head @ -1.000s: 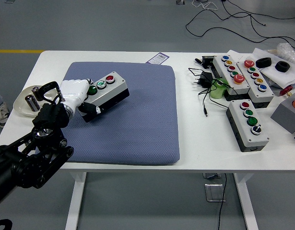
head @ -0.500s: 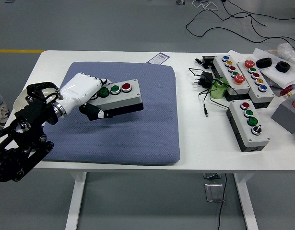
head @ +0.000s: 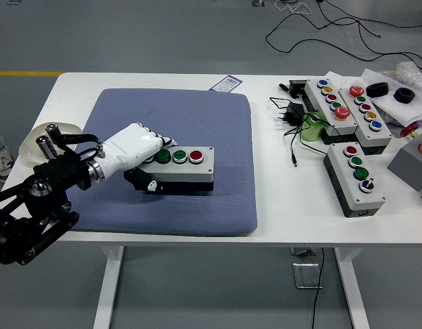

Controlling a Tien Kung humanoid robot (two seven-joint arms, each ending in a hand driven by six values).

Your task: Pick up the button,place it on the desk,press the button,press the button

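A grey button box (head: 190,169) with two green buttons and one red button on top sits over the blue-grey pad (head: 197,123), near its front middle. My left hand (head: 143,163), white with black fingertips, is shut on the box's left end, fingers over the top and thumb under the front side. I cannot tell whether the box rests on the pad or hangs just above it. The black left arm comes in from the lower left. My right arm is out of view.
A white dish (head: 33,145) with metal cylinders sits at the table's left edge. At the right stand three more button boxes (head: 355,178), a black power adapter with cable (head: 291,116), a green cup (head: 311,128) and small black parts (head: 377,89).
My left hand has carried the button box from the pad's upper left towards its front middle, moving right and nearer. The box has turned from tilted to level.
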